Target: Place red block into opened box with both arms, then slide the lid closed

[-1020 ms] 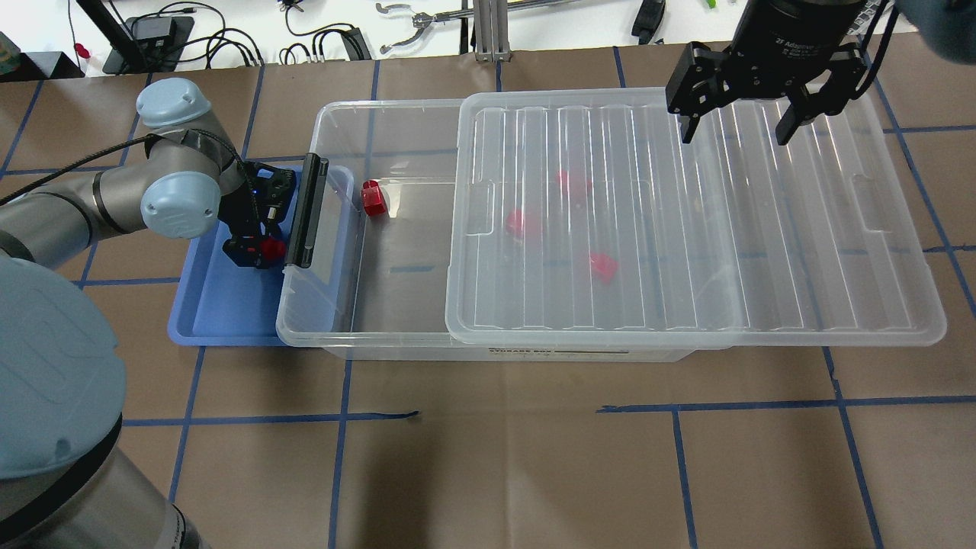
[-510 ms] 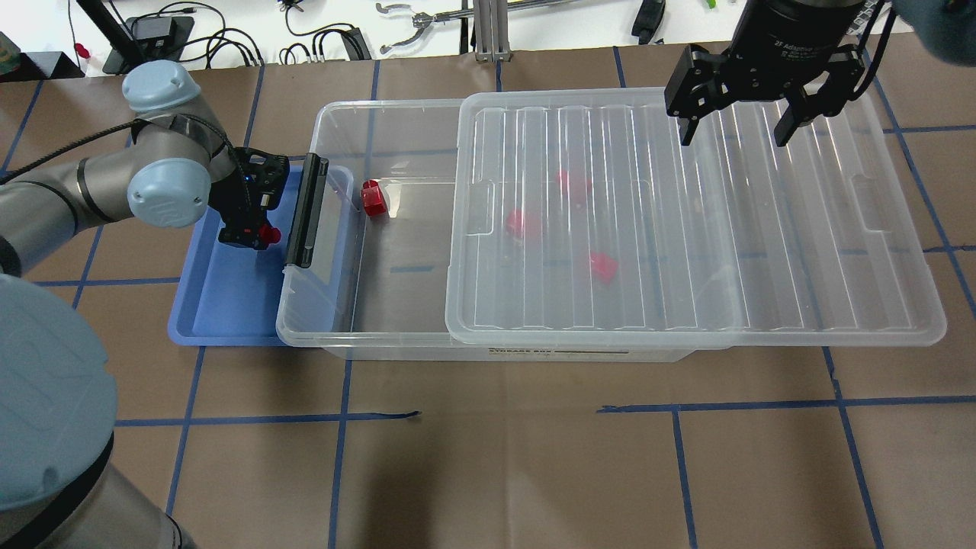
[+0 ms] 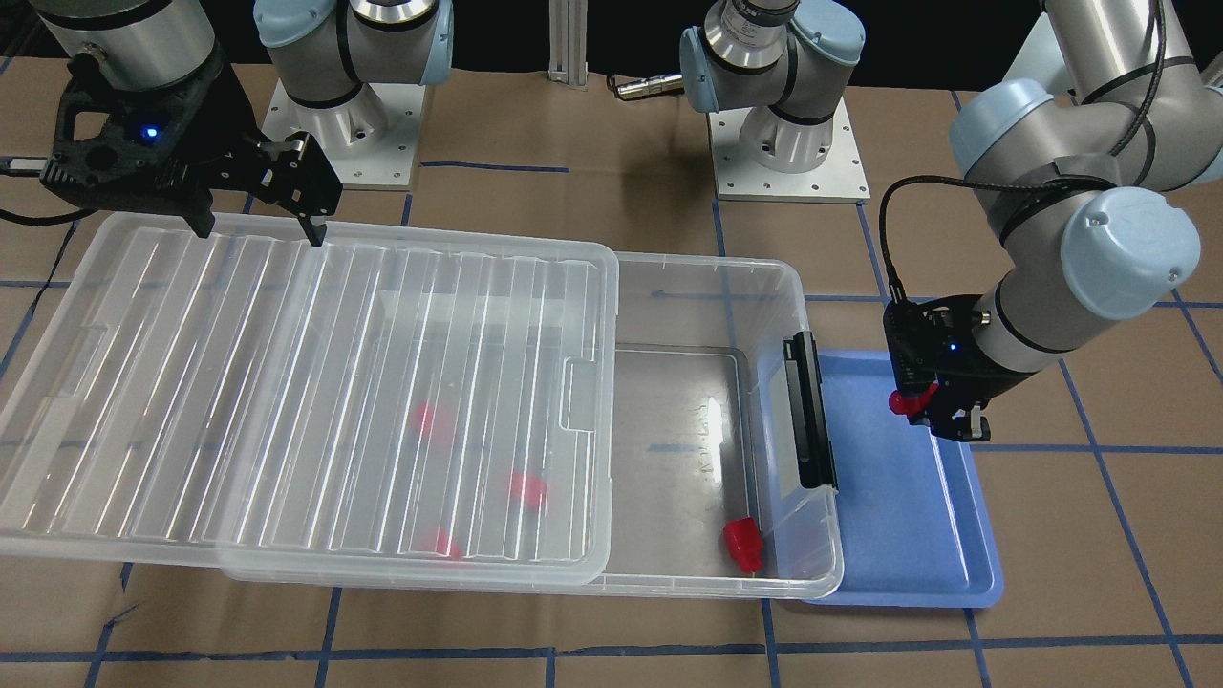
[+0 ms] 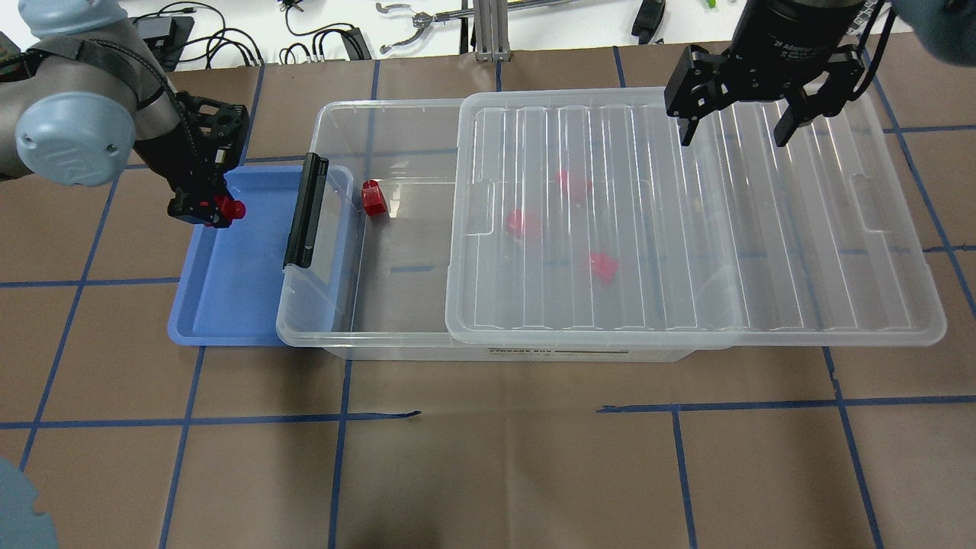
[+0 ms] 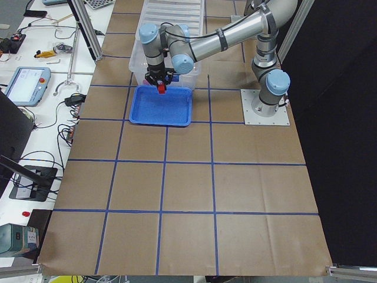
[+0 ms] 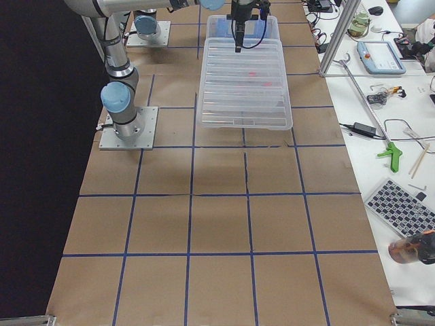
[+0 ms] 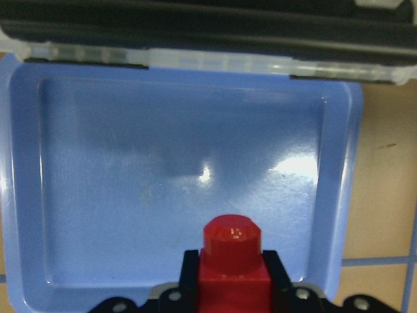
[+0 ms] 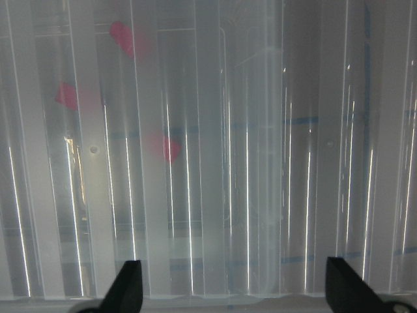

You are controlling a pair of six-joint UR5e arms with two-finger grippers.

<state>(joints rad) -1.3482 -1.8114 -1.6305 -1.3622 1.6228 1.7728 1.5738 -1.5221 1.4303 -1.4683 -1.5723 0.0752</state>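
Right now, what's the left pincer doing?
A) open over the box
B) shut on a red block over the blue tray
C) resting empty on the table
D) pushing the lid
B: in the left wrist view the left pincer is clamped on a red block, with the blue tray below it.

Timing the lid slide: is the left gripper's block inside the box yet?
No, the left gripper holds the red block over the blue tray, outside the box.
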